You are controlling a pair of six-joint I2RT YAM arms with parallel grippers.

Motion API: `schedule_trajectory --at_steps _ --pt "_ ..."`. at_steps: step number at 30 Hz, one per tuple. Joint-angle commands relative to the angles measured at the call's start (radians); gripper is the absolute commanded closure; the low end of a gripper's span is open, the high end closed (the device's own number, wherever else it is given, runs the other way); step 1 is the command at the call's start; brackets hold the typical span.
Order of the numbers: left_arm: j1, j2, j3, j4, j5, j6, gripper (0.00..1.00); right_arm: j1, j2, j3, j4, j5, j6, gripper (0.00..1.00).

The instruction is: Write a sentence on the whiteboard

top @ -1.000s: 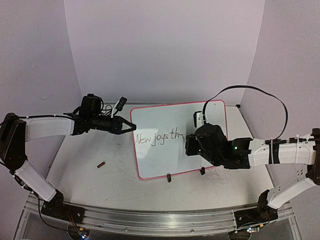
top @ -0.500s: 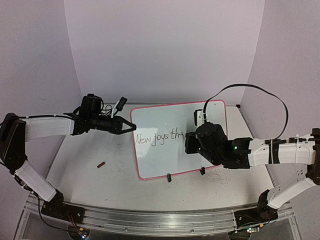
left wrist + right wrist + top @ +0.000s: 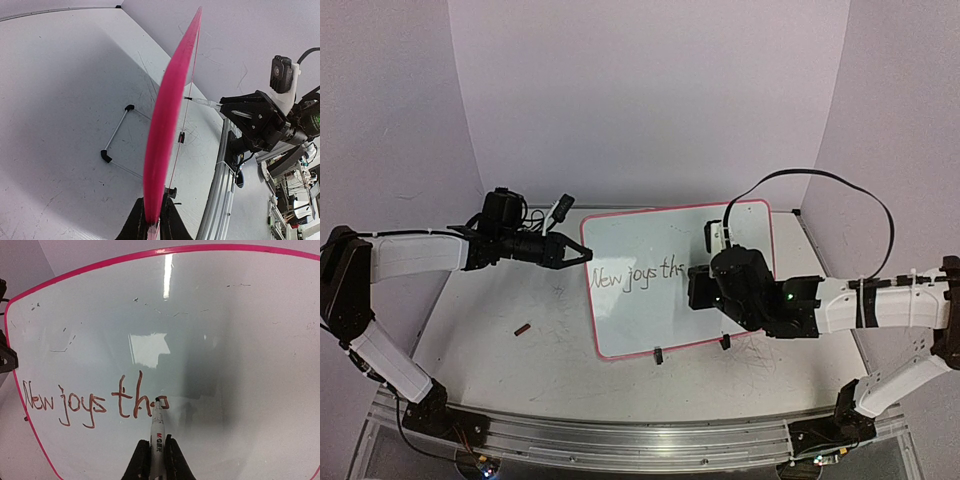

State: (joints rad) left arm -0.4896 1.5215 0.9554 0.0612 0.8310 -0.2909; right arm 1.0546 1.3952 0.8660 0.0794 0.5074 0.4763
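Observation:
The whiteboard [image 3: 665, 320], white with a pink rim, lies slanted at the middle of the table. The sentence [image 3: 638, 275] on it reads "New joys th" plus a small partly formed letter, in dark red strokes [image 3: 95, 402]. My right gripper [image 3: 155, 441] is shut on a white marker [image 3: 158, 432] whose black tip touches the board at that last letter. From above, the right gripper [image 3: 698, 285] is over the board's right half. My left gripper [image 3: 152, 207] is shut on the board's pink rim [image 3: 167, 115], at its left side.
A small dark red cap [image 3: 523, 328] lies on the scuffed table left of the board. Black clips [image 3: 659, 355] sit on the board's near edge. A thin wire stand [image 3: 116, 135] lies under the board. Purple walls close in three sides; a metal rail [image 3: 640, 430] runs along the front.
A small new stroke has appeared after "th". My right wrist has shifted slightly left with the marker. The left arm has not moved.

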Motion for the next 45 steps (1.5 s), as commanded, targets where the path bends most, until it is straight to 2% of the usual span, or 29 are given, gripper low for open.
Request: schedule_trajectory --at_steps 1,11,18,26,34,38,45 --pt "-0.032 -0.003 0.028 -0.034 0.02 0.002 0.91 -0.005 0.007 -0.019 -0.005 -0.022 0.015 1.0" --pt "-0.032 -0.004 0.028 -0.034 0.021 0.002 0.91 -0.004 0.006 -0.034 -0.057 -0.018 0.039 1.0" --pt "-0.033 -0.003 0.027 -0.035 0.02 0.002 0.91 -0.004 -0.021 -0.024 -0.105 0.047 0.042 1.0" --pt "-0.032 -0.001 0.028 -0.036 0.02 0.002 0.91 -0.004 -0.019 -0.021 -0.12 0.024 0.028 1.0" --pt "-0.032 -0.001 0.028 -0.035 0.018 0.004 0.91 -0.005 -0.117 -0.03 -0.139 0.053 0.019 1.0" --pt "-0.033 -0.001 0.029 -0.035 0.02 0.004 0.91 -0.005 -0.199 -0.071 -0.088 0.038 -0.03 1.0" --pt "-0.032 -0.006 0.027 -0.036 0.014 0.004 0.91 -0.008 -0.182 -0.06 -0.072 0.052 -0.035 1.0"
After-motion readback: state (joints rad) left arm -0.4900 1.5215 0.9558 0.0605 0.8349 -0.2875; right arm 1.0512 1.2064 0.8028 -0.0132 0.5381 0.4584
